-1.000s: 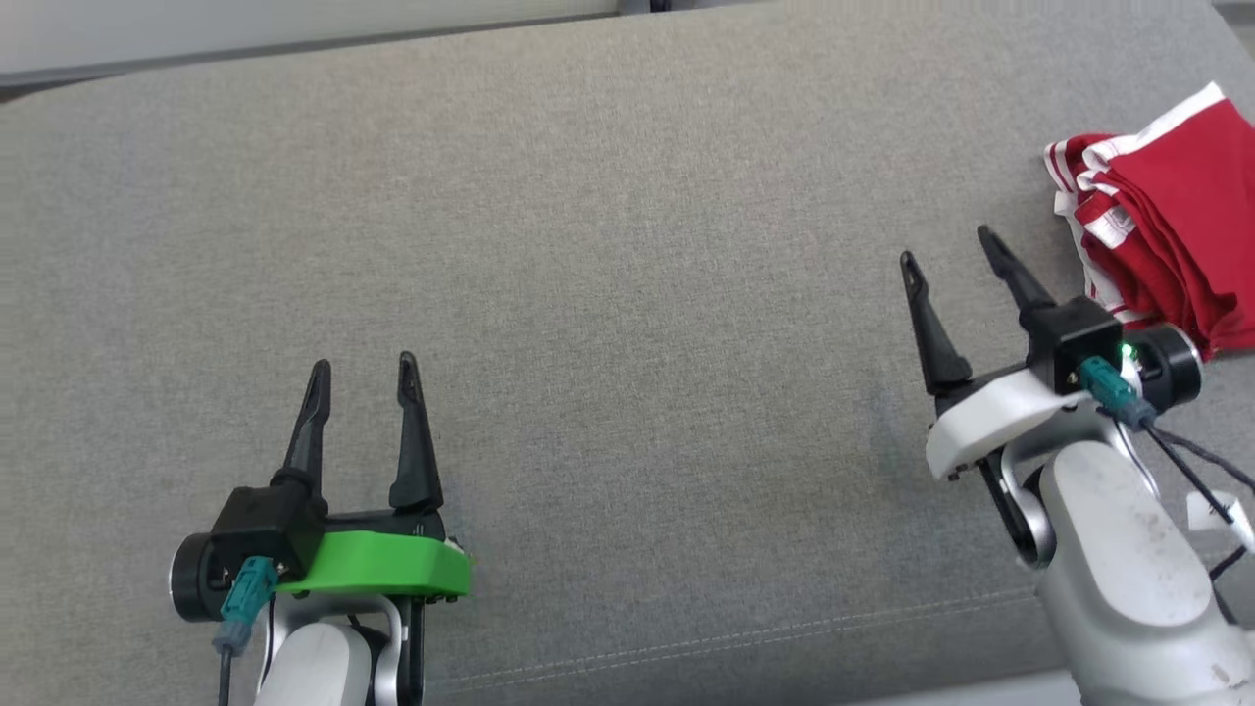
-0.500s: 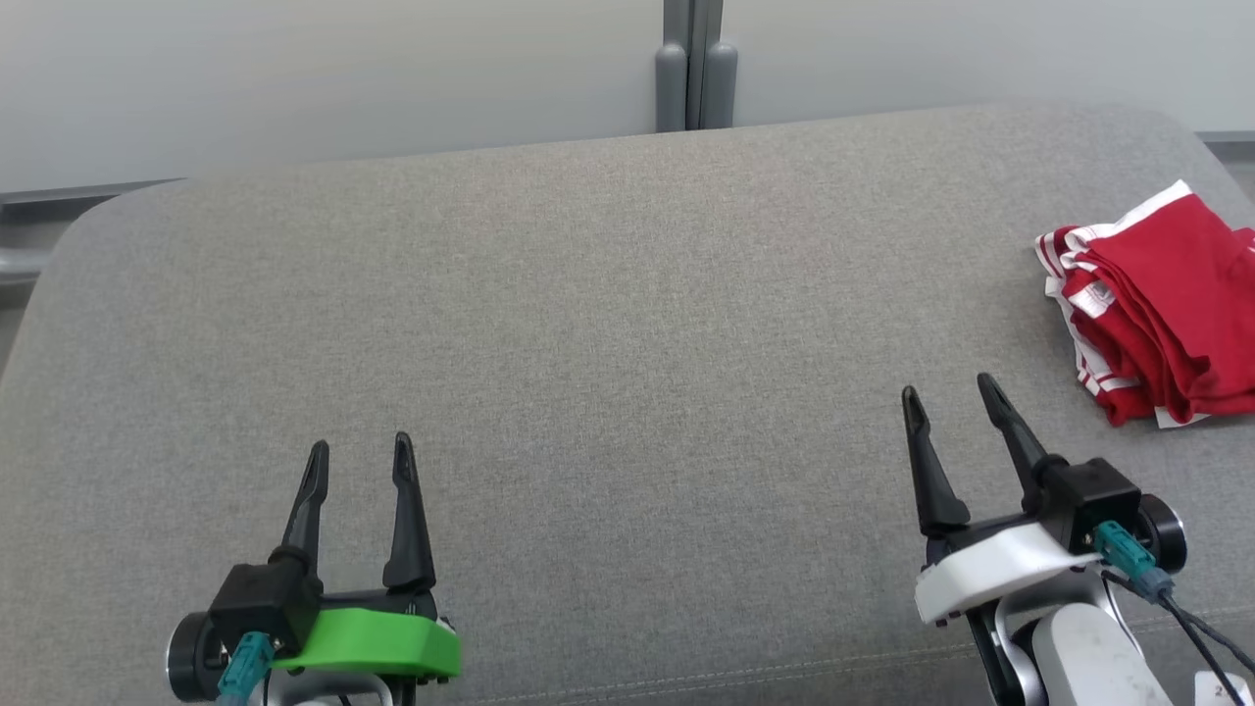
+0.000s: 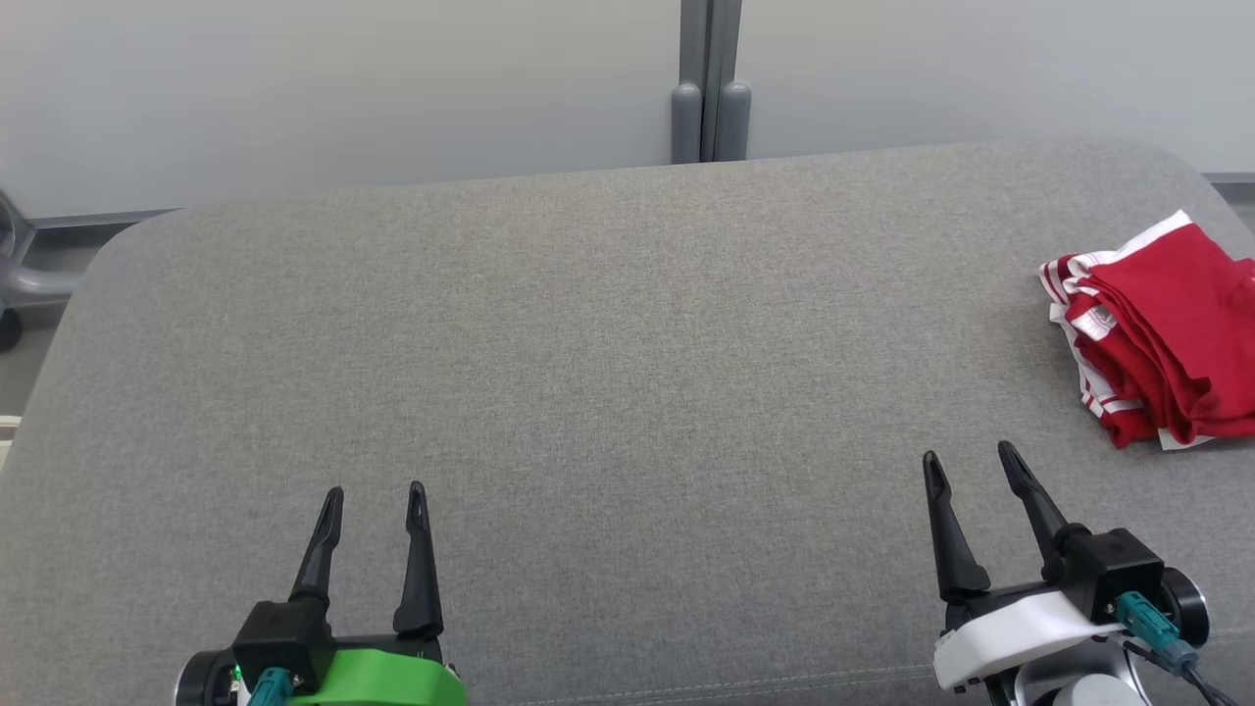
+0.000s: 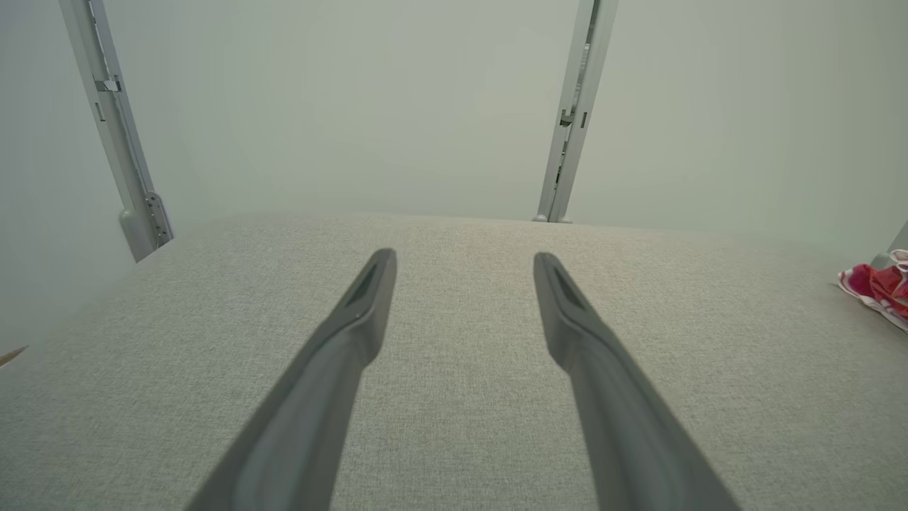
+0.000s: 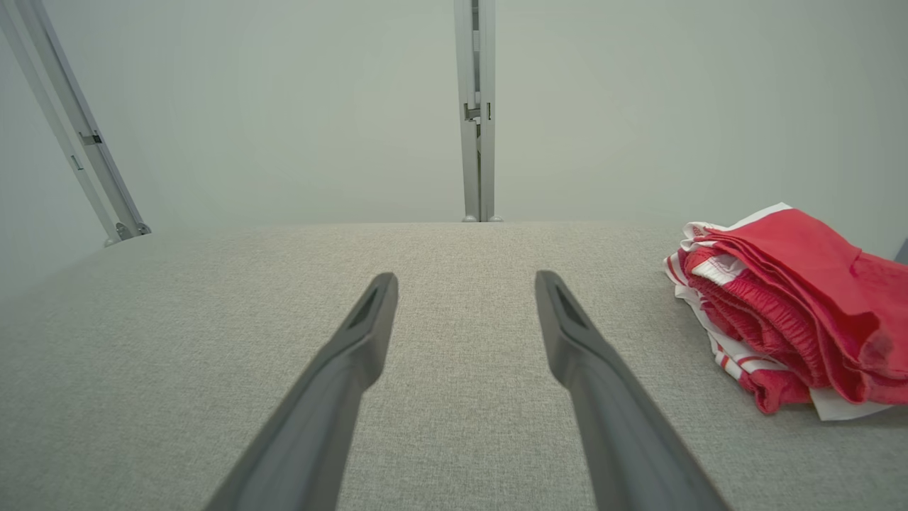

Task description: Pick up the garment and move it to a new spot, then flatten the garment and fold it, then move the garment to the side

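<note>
- Biggest thing first: one grey fabric-covered counter [image 3: 627, 392] with rounded far corners, taking up most of the head view.
- Behind it is one pale wall [image 3: 343, 88] with one grey post [image 3: 711, 88] at the seam.
- One garment [image 3: 1167, 333], red with white trim and stripes. They look like shorts to me, given the ribbed elastic band. It lies in a loosely folded stack at the far right of the counter, partly cut off by the frame edge. It's near the right pincer but clearly apart from it.
- Handling guess: soft, light and floppy, nothing breakable. Pinch a single top layer and I reckon the stack just peels open and slumps.
- I'd grab the thick bunched waistband side facing the middle of the counter, through all the layers. Or take two ends at once, one per pincer.
- Two pincers, four dark fingers in total. The left pincer [image 3: 376, 488] has a green mount and the right pincer [image 3: 969, 451] a white one.
- Both have their fingers spread wide with nothing between them, down by the near edge over bare fabric.
</note>
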